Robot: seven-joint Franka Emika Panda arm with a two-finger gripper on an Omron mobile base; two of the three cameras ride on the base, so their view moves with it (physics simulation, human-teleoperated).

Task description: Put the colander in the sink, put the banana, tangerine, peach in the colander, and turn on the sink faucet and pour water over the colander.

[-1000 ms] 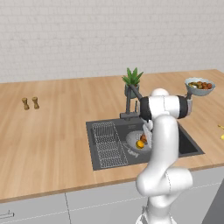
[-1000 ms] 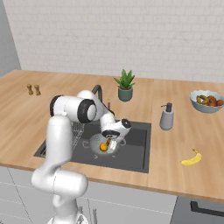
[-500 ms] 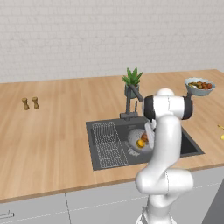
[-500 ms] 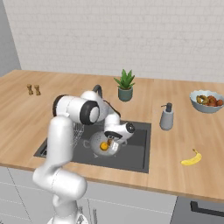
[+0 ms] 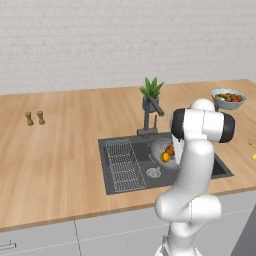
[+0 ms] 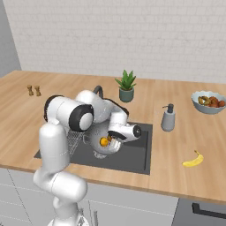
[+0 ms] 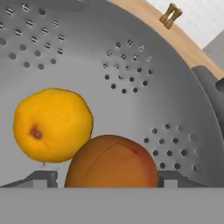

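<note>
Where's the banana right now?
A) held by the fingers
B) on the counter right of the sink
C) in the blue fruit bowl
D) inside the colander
B: the banana lies on the wooden counter to the right of the sink, while the colander holds just the tangerine and the peach.

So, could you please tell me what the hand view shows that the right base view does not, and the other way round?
Hand view alone: the peach up close between the open tool's fingers, beside the tangerine, and the colander's perforations.

Right base view alone: the banana lying on the counter right of the sink, the soap dispenser, the potted plant and the fruit bowl.

Both: the colander with the tangerine inside, and the two shakers far off on the counter.
</note>
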